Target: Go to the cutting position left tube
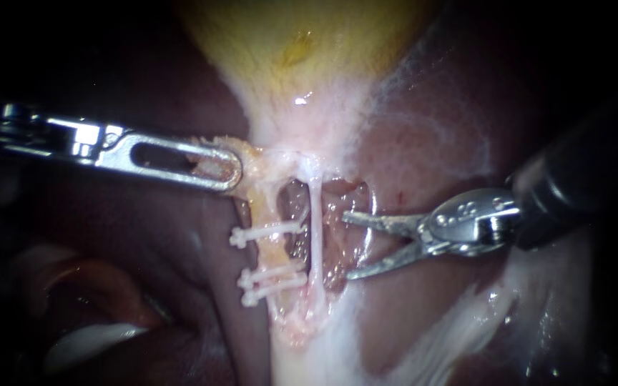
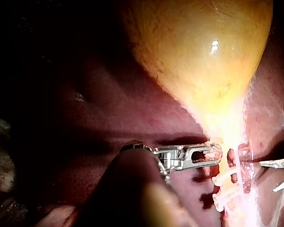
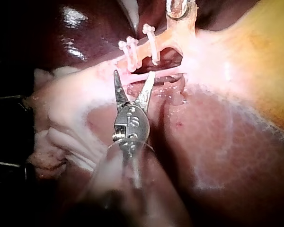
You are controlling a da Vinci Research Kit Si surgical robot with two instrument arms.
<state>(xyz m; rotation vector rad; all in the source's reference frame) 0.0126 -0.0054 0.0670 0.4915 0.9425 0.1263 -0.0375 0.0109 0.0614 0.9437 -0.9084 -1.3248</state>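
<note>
The left tube (image 1: 275,251) is a yellowish strand below the gallbladder (image 1: 302,50), crossed by three white clips (image 1: 270,231), one above and two lower. Right of it runs the thin white right tube (image 1: 316,243). My right instrument (image 1: 347,244) has its two blades open, their tips just right of the right tube and clear of both tubes. In the right wrist view the blades (image 3: 134,75) stand open just short of the strands, with the clips (image 3: 132,52) beyond. My left instrument (image 1: 216,168) is shut on pale tissue at the gallbladder's neck, also seen in its wrist view (image 2: 206,156).
Dark red liver (image 1: 438,129) surrounds the opened window. White fatty tissue (image 1: 459,329) lies under the right instrument's shaft. The gallbladder (image 2: 203,52) fills the space above the left instrument.
</note>
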